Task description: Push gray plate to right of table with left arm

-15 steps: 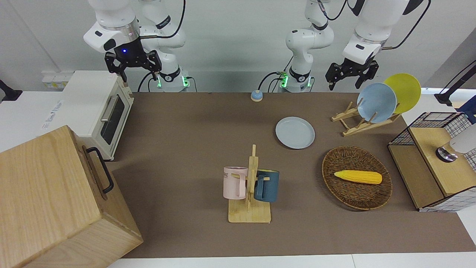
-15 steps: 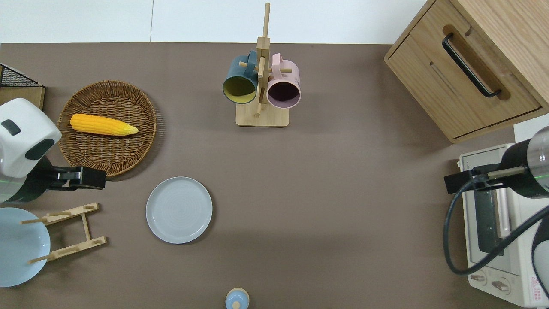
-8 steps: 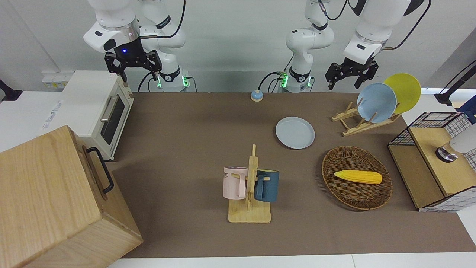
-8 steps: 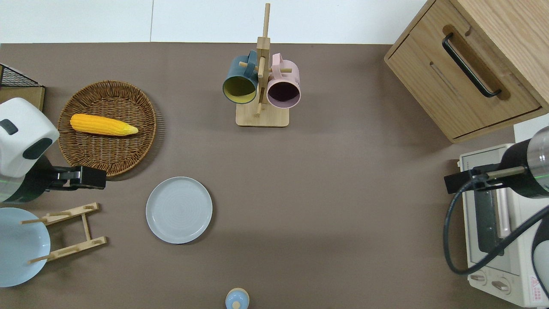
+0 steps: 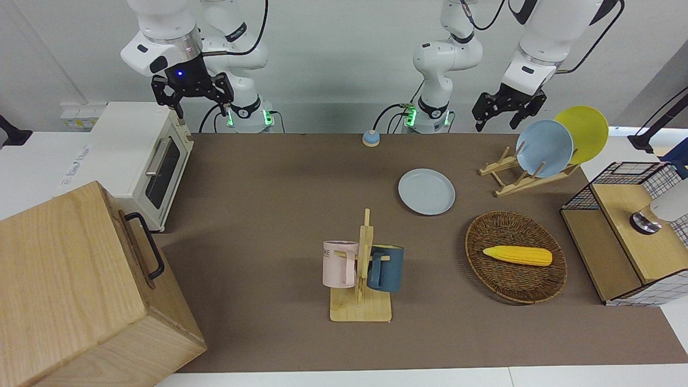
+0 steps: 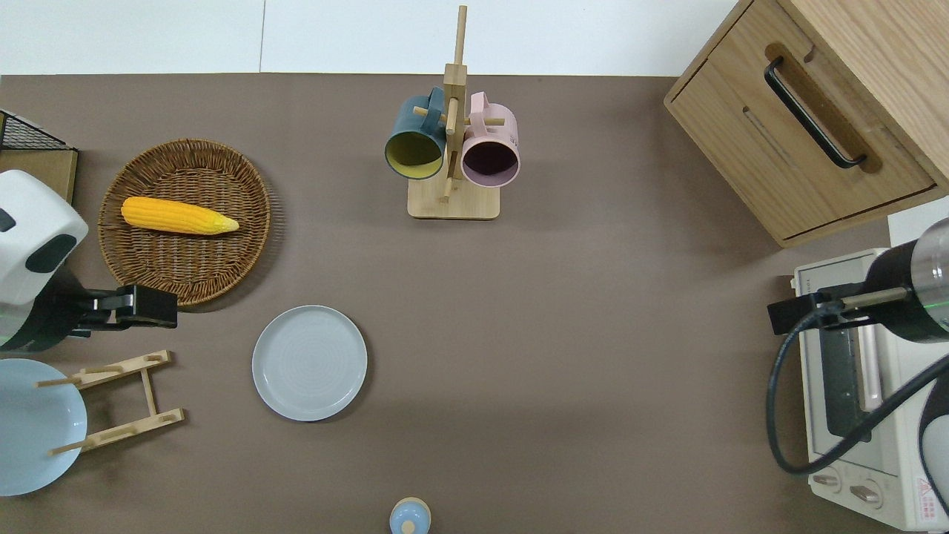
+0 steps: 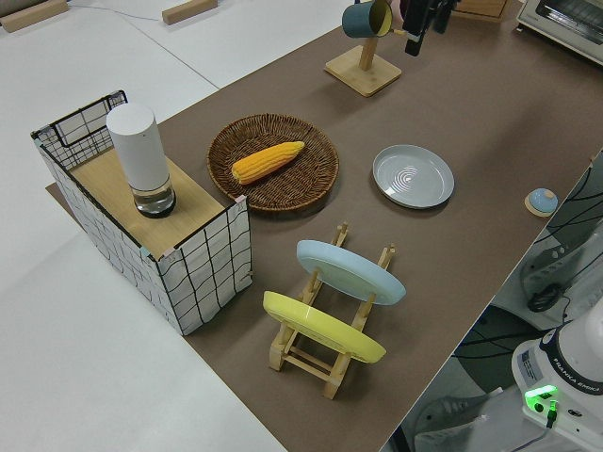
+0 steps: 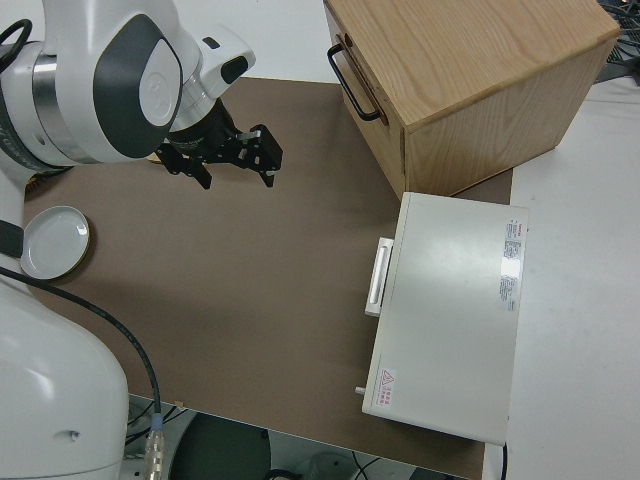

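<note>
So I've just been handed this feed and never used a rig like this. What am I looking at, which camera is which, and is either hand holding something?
Two white robot arms stand at a brown table. One camera faces them across the table, one looks straight down, and two sit at the sides. The left hand hangs open in the air near the plate rack, holding nothing. The right hand is parked, open and empty. The gray plate lies flat and untouched, with the wicker basket holding corn nearby. A mug rack, a wooden cabinet and a toaster oven also stand on the table.
</note>
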You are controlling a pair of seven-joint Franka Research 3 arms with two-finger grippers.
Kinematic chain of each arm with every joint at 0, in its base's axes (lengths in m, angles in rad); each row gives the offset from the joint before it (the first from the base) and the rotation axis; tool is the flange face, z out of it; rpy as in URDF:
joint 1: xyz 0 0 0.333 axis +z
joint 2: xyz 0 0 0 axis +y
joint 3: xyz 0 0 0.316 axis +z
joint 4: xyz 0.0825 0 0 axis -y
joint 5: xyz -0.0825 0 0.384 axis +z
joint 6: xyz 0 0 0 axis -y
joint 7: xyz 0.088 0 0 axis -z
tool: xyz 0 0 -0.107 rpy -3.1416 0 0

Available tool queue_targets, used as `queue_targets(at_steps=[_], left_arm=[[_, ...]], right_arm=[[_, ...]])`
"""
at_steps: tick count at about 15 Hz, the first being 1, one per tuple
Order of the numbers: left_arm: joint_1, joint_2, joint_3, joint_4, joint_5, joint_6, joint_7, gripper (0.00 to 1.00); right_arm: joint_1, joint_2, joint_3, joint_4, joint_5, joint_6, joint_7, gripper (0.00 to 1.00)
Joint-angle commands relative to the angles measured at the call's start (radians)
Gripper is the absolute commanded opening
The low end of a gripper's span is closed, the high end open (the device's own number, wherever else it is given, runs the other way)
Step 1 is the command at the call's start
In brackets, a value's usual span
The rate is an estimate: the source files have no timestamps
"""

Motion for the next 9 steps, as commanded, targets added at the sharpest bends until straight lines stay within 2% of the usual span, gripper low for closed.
queue_targets(at_steps=[1, 4, 7, 9], left_arm=[[0.009, -0.033, 0.006, -0.136, -0.022, 0.069, -0.012, 0.92], [0.022, -0.033, 0.007, -0.237, -0.024, 0.144, -0.008, 0.91], [0.009, -0.03, 0.006, -0.375, -0.027, 0.299, -0.018, 0.91], [0.009, -0.03, 0.006, -0.407, -0.044, 0.324, -0.018, 0.91]], right_arm=[[-0.008, -0.01, 0.005, -0.004, 0.001, -0.012, -0.008, 0.996], [-0.008, -0.01, 0.005, -0.004, 0.001, -0.012, -0.008, 0.996], [-0.008, -0.01, 0.005, -0.004, 0.001, -0.012, -0.008, 0.996], [-0.008, -0.01, 0.005, -0.004, 0.001, -0.012, -0.008, 0.996]])
